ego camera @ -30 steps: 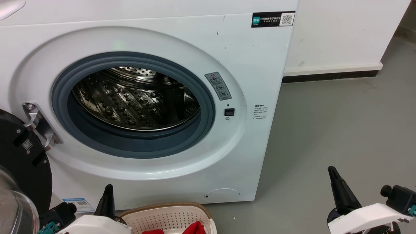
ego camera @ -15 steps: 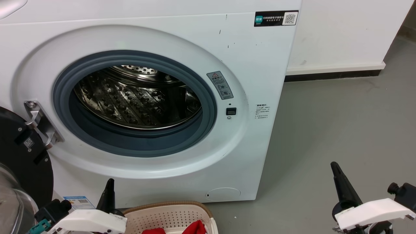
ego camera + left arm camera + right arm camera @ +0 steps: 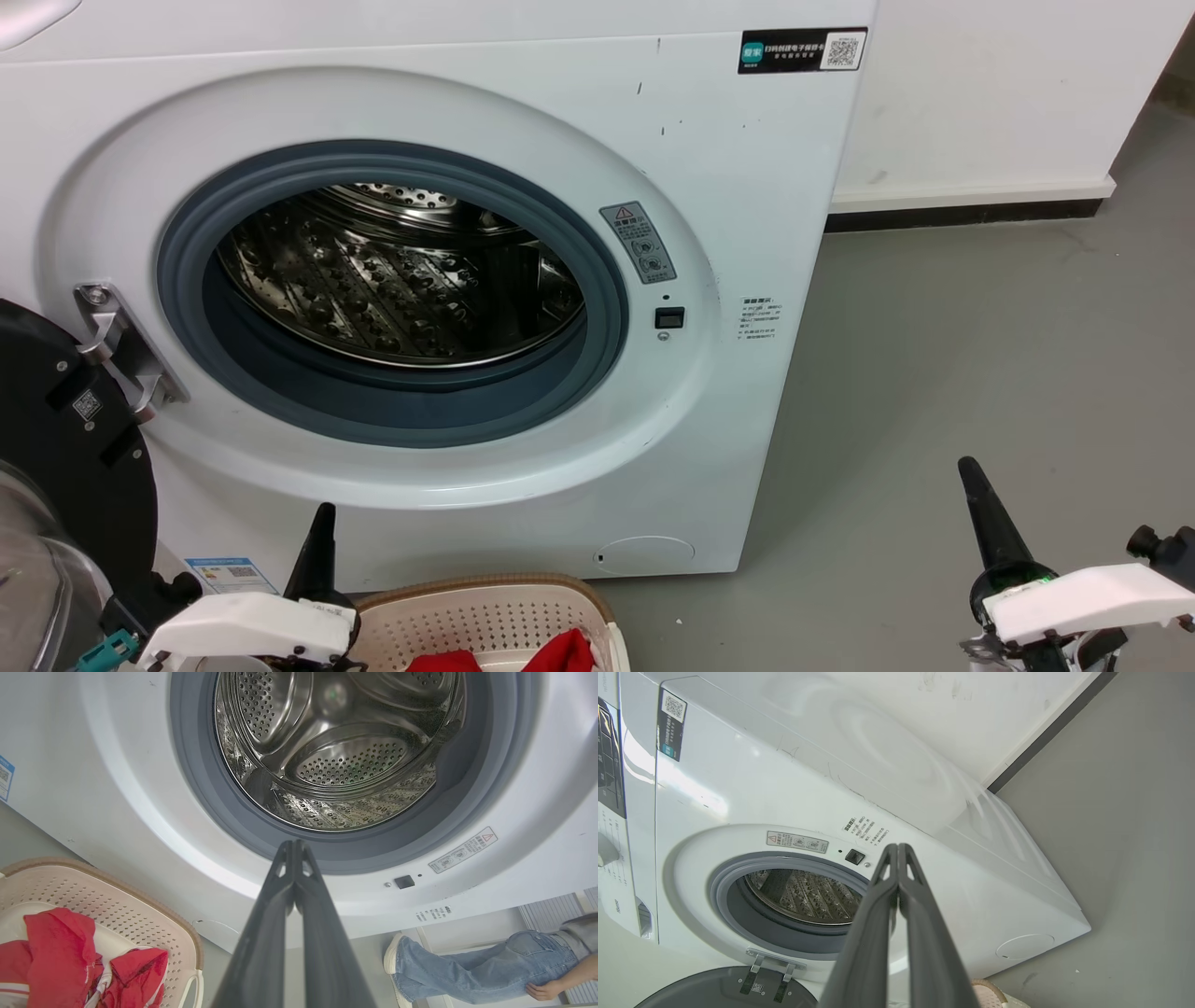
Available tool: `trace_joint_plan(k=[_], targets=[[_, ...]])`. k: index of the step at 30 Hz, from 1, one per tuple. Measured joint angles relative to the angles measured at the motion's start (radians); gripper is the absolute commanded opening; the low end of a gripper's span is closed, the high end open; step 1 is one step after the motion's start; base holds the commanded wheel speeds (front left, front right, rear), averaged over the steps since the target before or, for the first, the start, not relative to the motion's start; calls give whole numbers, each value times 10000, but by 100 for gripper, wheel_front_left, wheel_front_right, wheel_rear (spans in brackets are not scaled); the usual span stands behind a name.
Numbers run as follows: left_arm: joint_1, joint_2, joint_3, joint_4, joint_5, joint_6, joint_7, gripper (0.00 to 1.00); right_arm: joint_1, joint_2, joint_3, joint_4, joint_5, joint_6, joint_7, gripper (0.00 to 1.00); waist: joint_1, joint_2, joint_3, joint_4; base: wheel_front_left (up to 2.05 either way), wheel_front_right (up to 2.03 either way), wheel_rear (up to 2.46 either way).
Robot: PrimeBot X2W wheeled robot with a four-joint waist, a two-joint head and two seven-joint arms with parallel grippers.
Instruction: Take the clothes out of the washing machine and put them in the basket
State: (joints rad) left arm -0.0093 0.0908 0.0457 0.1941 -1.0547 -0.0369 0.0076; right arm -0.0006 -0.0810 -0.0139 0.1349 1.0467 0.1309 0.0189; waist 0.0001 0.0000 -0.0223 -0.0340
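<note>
The white washing machine (image 3: 728,159) stands with its porthole open, and its steel drum (image 3: 392,280) shows only bare dimpled metal. In the left wrist view the drum (image 3: 345,760) is likewise bare. The cream basket (image 3: 485,616) sits on the floor in front of the washer. The red clothes (image 3: 560,653) lie inside it, and in the left wrist view they (image 3: 60,952) are bunched in the basket (image 3: 140,914). My left gripper (image 3: 324,511) is shut and empty just left of the basket. My right gripper (image 3: 968,467) is shut and empty over the floor to the right.
The washer's dark round door (image 3: 65,448) hangs open at the left on its metal hinge (image 3: 121,345). Grey floor (image 3: 980,355) spreads to the right of the washer up to a white wall. A person's leg in jeans (image 3: 467,966) stands near the washer's side.
The head camera has shifted slightly, so the washer sits a little further right in the view. Both wrists have stayed at about the same height. Both grippers stay shut.
</note>
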Motion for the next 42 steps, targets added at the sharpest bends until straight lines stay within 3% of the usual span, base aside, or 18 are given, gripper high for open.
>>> trace_joint_plan(k=[42], targets=[[-634,-295,493,355,-3871,-650,748,0,-641,-8,-399,748,4169,0,431,0,-1,0,162,216,0,0,0]])
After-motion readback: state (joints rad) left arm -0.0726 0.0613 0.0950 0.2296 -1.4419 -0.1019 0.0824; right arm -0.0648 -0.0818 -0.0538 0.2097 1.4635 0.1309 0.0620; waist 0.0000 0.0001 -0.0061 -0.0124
